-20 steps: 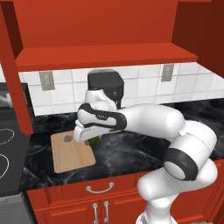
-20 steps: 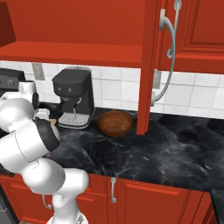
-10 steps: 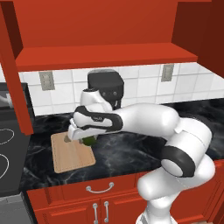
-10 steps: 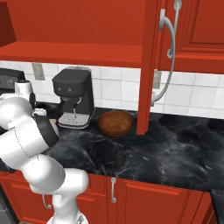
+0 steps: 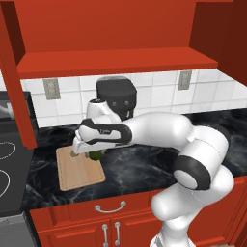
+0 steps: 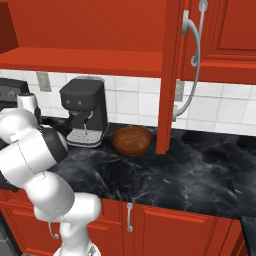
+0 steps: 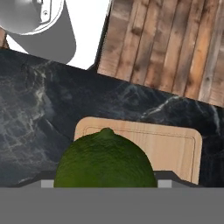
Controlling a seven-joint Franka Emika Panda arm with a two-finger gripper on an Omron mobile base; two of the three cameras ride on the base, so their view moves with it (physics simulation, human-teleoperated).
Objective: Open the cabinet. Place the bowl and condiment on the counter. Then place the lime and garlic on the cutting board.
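Two-finger claw (image 5: 86,153) of white arm clenched on small dark green round lime (image 7: 105,159), held just above light tan rectangular wooden cutting board (image 5: 77,169). Board directly beneath claw, resting on black marble-patterned counter (image 6: 200,180). Wide dark brown wooden bowl (image 6: 132,140) well off to claw's side, on counter beside black coffee machine (image 6: 85,111). Red wall cabinet door (image 6: 170,75) with long silver bar handle standing open above bowl.
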